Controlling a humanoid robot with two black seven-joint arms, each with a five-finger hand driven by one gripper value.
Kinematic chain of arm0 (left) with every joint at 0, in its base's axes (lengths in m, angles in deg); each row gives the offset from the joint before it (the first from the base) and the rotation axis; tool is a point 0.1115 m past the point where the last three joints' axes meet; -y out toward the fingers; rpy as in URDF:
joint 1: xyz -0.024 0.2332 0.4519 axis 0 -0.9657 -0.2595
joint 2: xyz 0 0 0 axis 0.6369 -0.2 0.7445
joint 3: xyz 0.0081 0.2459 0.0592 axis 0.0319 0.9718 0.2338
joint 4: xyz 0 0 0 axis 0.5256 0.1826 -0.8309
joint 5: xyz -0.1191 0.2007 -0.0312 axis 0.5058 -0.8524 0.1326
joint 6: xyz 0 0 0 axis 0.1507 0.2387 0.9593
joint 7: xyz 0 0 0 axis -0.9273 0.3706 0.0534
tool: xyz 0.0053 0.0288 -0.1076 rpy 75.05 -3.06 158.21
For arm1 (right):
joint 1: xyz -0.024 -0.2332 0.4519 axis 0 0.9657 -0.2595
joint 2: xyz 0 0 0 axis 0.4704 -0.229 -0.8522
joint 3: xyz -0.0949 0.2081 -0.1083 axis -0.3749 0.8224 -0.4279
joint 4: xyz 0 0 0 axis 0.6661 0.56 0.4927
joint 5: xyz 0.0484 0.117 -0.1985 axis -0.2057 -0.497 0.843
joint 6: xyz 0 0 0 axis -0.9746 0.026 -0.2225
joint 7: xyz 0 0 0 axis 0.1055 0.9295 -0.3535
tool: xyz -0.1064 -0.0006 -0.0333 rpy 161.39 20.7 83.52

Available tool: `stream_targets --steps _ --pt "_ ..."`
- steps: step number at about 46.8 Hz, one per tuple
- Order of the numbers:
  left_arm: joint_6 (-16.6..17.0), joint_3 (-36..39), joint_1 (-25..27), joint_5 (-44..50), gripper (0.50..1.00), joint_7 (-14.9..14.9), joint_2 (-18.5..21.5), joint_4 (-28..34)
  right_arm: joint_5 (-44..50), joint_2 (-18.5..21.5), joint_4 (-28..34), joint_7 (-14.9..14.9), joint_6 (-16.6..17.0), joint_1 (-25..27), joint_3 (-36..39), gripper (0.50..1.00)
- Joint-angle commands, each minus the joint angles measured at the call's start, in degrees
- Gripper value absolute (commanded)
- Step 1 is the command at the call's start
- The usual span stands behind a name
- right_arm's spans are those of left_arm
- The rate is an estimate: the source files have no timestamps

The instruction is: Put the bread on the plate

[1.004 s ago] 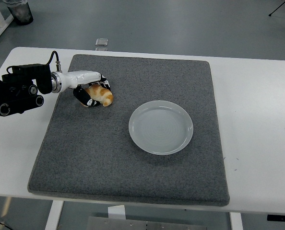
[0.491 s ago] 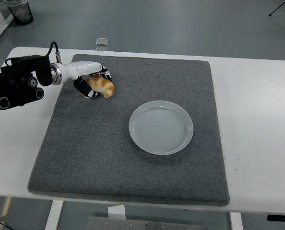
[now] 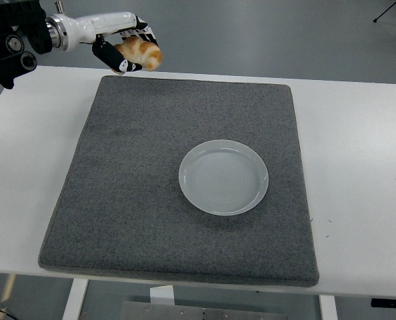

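Currently the left hand (image 3: 121, 41) sits at about 11 o'clock in the head view, up near the top edge, with its fingers (image 3: 115, 57) curled around the bread (image 3: 140, 52). Bread is a small golden-brown roll with paler streaks, gripped in the hand and held clear of the surface, showing against the grey floor just past the far edge of the table (image 3: 358, 153). White forearm segment and black arm body run out to the left edge of the frame. Plate (image 3: 223, 177) is pale grey-white, round, sitting flat on the dark grey mat (image 3: 131, 200), roughly centre frame and a bit toward 3 o'clock, nothing on it. Bread and plate are well apart: plate lies toward 5 o'clock from the hand. Mat covers most of the white tabletop, its edges running roughly parallel to the table edges, with bare table showing on the 3 and 9 o'clock sides and a thin strip at 6 o'clock. Right arm doesn't show in the frame. At 1 o'clock in the far corner a thin black stand leg (image 3: 391, 9) is visible on the floor; can't tell what it belongs to.
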Motion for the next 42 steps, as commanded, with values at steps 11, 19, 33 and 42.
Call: stream_targets --steps 11,19,33,42 --pt "-4.50 -2.05 2.14 -0.88 0.500 -3.55 2.47 0.60 0.00 0.00 0.00 -0.01 0.00 0.01 0.00 0.952" --pt "-4.50 -2.14 2.49 -0.88 0.500 -8.12 2.56 4.55 0.00 0.00 0.00 -0.01 0.00 0.01 0.00 0.952" --pt "-4.41 -2.58 3.02 -1.67 0.500 -13.57 2.12 11.85 0.00 0.00 0.00 -0.01 0.00 0.01 0.00 0.954" --pt "-4.41 -3.63 2.49 -4.04 0.500 -13.93 0.10 14.49 0.00 0.00 0.00 -0.01 0.00 0.01 0.00 0.952"
